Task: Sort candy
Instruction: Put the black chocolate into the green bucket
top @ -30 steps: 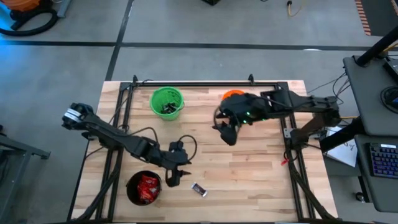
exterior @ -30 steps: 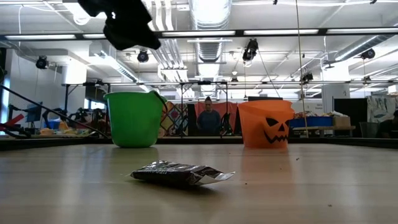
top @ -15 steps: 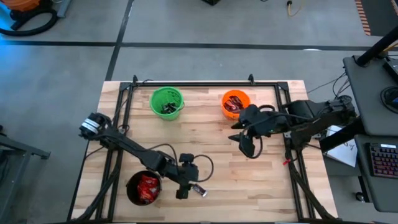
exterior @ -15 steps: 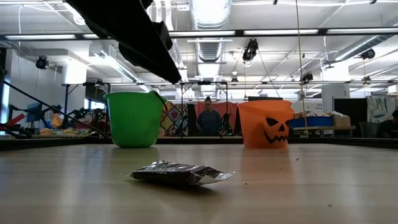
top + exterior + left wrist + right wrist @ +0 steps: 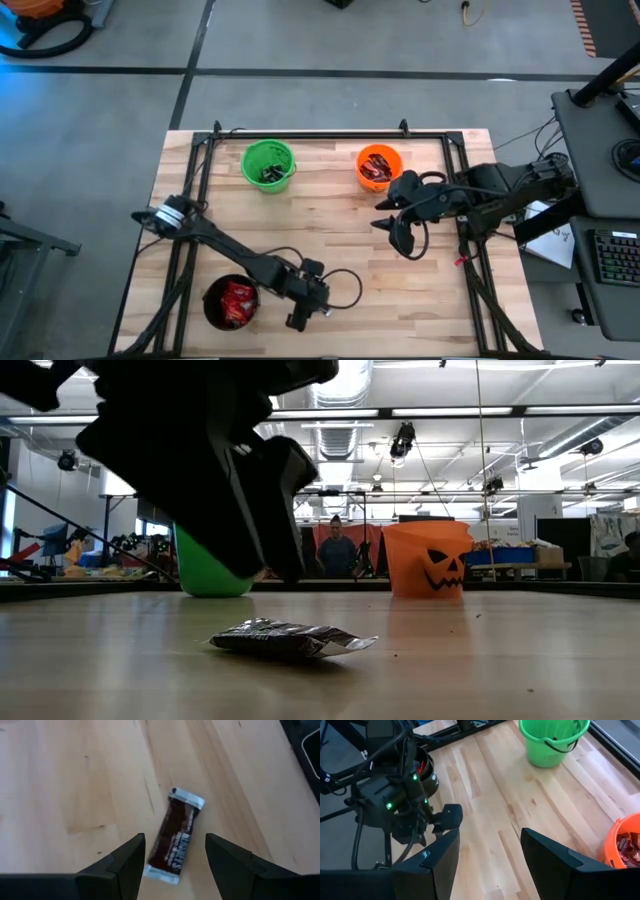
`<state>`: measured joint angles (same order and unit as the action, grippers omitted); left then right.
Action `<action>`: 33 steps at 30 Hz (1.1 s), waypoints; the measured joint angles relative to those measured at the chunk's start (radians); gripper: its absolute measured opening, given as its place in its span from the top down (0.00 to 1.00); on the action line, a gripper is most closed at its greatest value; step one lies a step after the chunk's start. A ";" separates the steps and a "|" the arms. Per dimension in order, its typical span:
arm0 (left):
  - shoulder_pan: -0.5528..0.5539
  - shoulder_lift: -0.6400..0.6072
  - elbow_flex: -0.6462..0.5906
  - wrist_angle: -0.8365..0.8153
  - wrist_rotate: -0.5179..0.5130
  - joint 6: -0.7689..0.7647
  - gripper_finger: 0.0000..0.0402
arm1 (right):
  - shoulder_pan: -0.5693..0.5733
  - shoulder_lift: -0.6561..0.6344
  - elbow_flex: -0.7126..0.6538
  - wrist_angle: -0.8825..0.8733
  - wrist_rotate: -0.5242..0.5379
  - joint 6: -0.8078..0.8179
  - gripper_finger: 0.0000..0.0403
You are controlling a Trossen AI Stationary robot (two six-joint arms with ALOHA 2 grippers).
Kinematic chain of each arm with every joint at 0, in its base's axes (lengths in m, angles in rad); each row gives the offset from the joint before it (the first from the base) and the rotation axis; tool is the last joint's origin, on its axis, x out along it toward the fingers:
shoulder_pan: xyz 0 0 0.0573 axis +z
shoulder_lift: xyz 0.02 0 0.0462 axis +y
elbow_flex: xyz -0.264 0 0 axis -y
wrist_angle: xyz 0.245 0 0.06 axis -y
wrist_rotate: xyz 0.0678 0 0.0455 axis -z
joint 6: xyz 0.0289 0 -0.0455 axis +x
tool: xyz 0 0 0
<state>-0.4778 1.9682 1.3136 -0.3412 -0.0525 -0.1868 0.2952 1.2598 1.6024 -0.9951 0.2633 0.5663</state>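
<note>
A single black-silver candy bar [image 5: 177,842] lies flat on the wooden table near its near edge, also seen in the low view [image 5: 290,638]. My left gripper [image 5: 175,837] hangs open just above it, one finger on either side, touching nothing; in the high view it [image 5: 300,318] covers the bar. My right gripper [image 5: 405,235] is open and empty [image 5: 489,832] over bare table, near-right of the orange bucket [image 5: 379,167].
A green bucket [image 5: 268,165] with dark candy stands at the far side, and the orange bucket holds brown-red bars. A black bucket [image 5: 231,302] of red packets sits just left of my left gripper. Bare wood lies in the table's middle. A person [image 5: 335,550] stands far behind.
My left gripper has moved toward the near edge and rightward, away from the black bucket, and come down over the candy bar. My right gripper has drawn away from above the orange bucket toward the right and near side. The bar has stayed in place.
</note>
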 joint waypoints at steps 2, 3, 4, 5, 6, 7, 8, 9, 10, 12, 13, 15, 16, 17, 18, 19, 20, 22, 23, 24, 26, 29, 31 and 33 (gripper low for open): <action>0.000 0.019 0.009 0.003 0.004 0.003 0.52 | 0.001 0.000 0.000 -0.001 -0.001 -0.005 0.49; 0.000 0.029 0.016 0.002 0.005 0.003 0.52 | 0.002 0.000 0.000 -0.001 0.000 -0.006 0.49; 0.000 0.040 0.021 0.005 0.007 0.003 0.52 | 0.002 0.000 0.000 -0.002 -0.001 -0.006 0.49; 0.000 0.047 0.023 0.005 0.012 0.003 0.52 | 0.002 0.000 0.000 -0.003 -0.001 -0.006 0.49; 0.000 0.056 0.024 -0.001 0.017 0.003 0.52 | 0.002 0.000 0.000 -0.002 -0.001 -0.007 0.49; 0.000 0.065 0.031 -0.003 0.018 0.003 0.52 | 0.002 0.000 0.000 -0.002 -0.002 -0.007 0.49; 0.000 0.069 0.037 -0.001 0.018 0.003 0.52 | 0.002 0.000 0.000 -0.002 -0.002 -0.008 0.49; 0.000 0.071 0.040 -0.003 0.018 0.003 0.52 | 0.002 0.000 0.000 -0.003 -0.002 -0.008 0.49; 0.000 0.072 0.043 -0.006 0.018 0.003 0.52 | 0.002 0.000 0.000 -0.003 -0.002 -0.008 0.49; 0.003 0.079 0.047 0.003 0.018 0.001 0.52 | 0.002 0.000 0.000 -0.005 -0.003 -0.008 0.49; 0.006 0.085 0.045 0.000 0.018 -0.005 0.52 | 0.002 0.000 0.000 -0.006 -0.003 -0.008 0.49; 0.009 0.100 0.040 -0.003 0.021 -0.017 0.52 | 0.002 0.000 0.000 -0.006 -0.004 -0.008 0.49; 0.010 0.103 0.040 0.000 0.029 -0.022 0.53 | 0.002 0.000 0.000 -0.006 -0.004 -0.008 0.49; 0.011 0.103 0.040 0.000 0.038 -0.023 0.53 | 0.002 0.000 0.000 -0.008 -0.004 -0.008 0.49; 0.011 0.106 0.041 0.000 0.039 -0.024 0.53 | 0.002 0.000 0.000 -0.010 -0.004 -0.008 0.49; 0.011 0.107 0.042 0.000 0.040 -0.025 0.54 | 0.002 0.000 0.000 -0.013 -0.004 -0.008 0.49; 0.011 0.107 0.042 0.000 0.038 -0.025 0.55 | 0.002 0.000 0.000 -0.015 -0.004 -0.008 0.49; 0.011 0.107 0.044 -0.002 0.035 -0.024 0.59 | 0.002 0.000 0.000 -0.019 -0.004 -0.008 0.49; 0.012 0.107 0.044 -0.002 0.033 -0.022 0.61 | 0.002 0.000 0.000 -0.018 -0.004 -0.008 0.49; 0.013 0.107 0.044 -0.003 0.032 -0.022 0.64 | 0.002 0.000 0.000 -0.018 -0.004 -0.008 0.49; 0.014 0.107 0.044 -0.003 0.029 -0.023 0.71 | 0.002 0.000 0.000 -0.018 -0.004 -0.008 0.49; 0.014 0.107 0.048 -0.008 0.030 -0.032 0.80 | 0.002 0.000 0.000 -0.019 -0.004 -0.013 0.49; 0.014 0.108 0.061 -0.014 0.036 -0.035 0.85 | 0.002 0.000 0.000 -0.019 -0.004 -0.014 0.49; 0.014 0.108 0.072 -0.033 0.032 -0.035 0.87 | 0.002 0.000 0.000 -0.019 -0.004 -0.017 0.49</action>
<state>-0.4635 2.0758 1.3855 -0.3741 -0.0204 -0.2222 0.2970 1.2598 1.6024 -1.0142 0.2592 0.5490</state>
